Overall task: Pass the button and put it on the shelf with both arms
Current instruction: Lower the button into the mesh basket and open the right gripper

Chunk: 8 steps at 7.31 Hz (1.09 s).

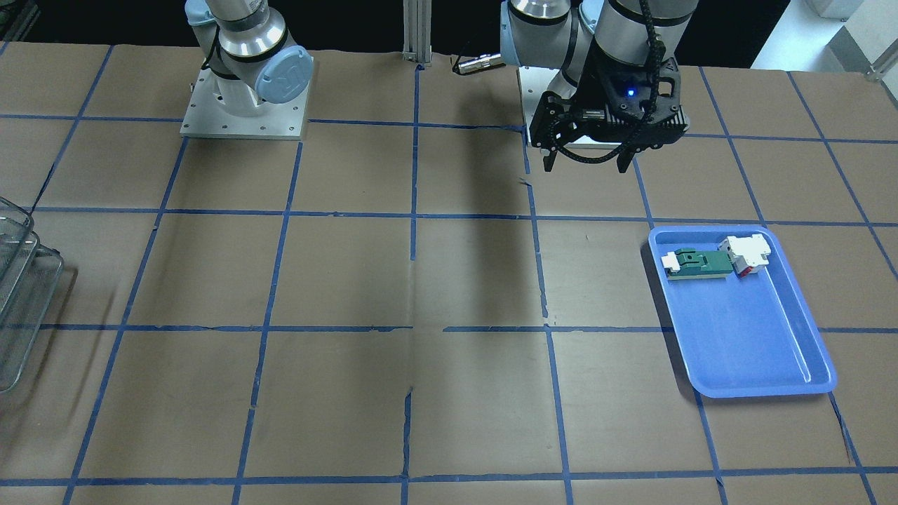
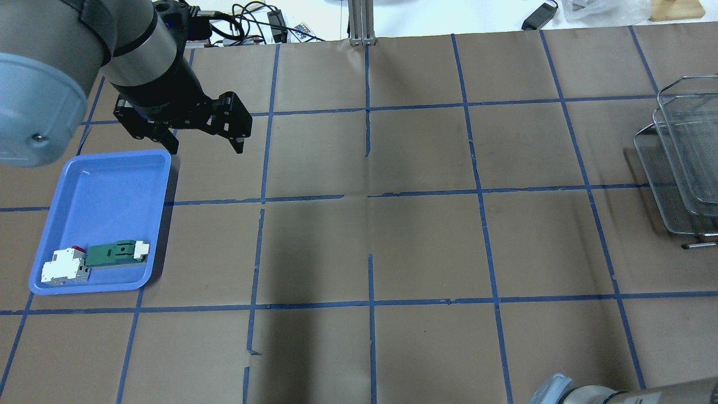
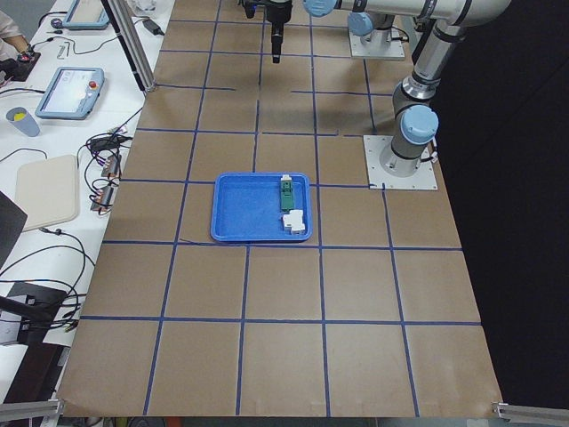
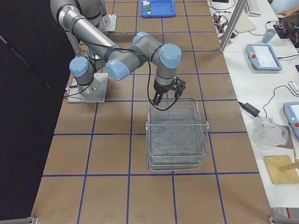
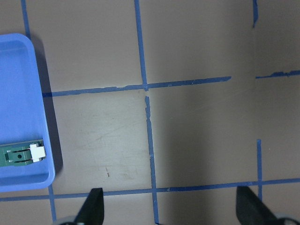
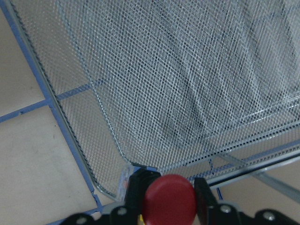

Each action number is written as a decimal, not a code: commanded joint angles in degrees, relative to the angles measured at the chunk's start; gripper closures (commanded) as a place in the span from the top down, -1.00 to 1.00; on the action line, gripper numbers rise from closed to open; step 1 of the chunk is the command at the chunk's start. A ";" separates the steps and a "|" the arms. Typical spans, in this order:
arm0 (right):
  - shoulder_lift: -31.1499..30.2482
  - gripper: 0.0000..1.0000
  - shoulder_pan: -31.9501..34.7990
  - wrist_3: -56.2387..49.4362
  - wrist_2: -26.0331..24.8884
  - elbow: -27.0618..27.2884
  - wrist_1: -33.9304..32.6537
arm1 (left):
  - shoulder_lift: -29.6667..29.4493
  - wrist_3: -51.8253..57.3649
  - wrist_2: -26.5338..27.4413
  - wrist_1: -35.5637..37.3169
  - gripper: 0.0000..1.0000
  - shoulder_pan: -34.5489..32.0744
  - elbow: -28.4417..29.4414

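The button (image 6: 168,202) shows its red cap in the right wrist view, held between the black fingers (image 6: 138,186) of my right gripper (image 4: 166,97). That gripper is shut on it and hovers over the near corner of the wire-mesh shelf (image 4: 176,135), whose mesh (image 6: 187,84) fills the right wrist view. The shelf also shows at the table's edge in the front view (image 1: 21,294) and the overhead view (image 2: 687,163). My left gripper (image 2: 205,147) is open and empty above the table beside the blue tray's far end; it also shows in the front view (image 1: 586,160).
A blue tray (image 2: 106,185) holds a green-and-white block (image 2: 116,253) and a white-and-red block (image 2: 64,268) at its near end. The brown paper table has a blue tape grid. Cables and tablets lie beyond the far edge.
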 commanded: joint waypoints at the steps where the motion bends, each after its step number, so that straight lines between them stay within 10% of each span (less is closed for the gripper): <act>1: 3.39 -0.81 -0.26 -4.03 0.65 -1.51 -1.12 | -0.25 -0.84 -0.06 0.68 1.00 0.00 0.01; 2: 3.40 -0.64 0.01 -4.64 0.57 -1.60 -1.12 | -0.34 -0.83 -0.06 1.56 1.00 0.18 0.01; 4: 3.75 0.99 0.01 -8.86 0.30 -1.60 -3.74 | -0.60 -0.92 0.03 1.92 1.00 0.27 0.01; 8: 2.00 1.00 0.53 -8.96 -0.05 -2.65 -0.97 | -0.69 -0.57 -0.24 1.92 1.00 0.88 0.01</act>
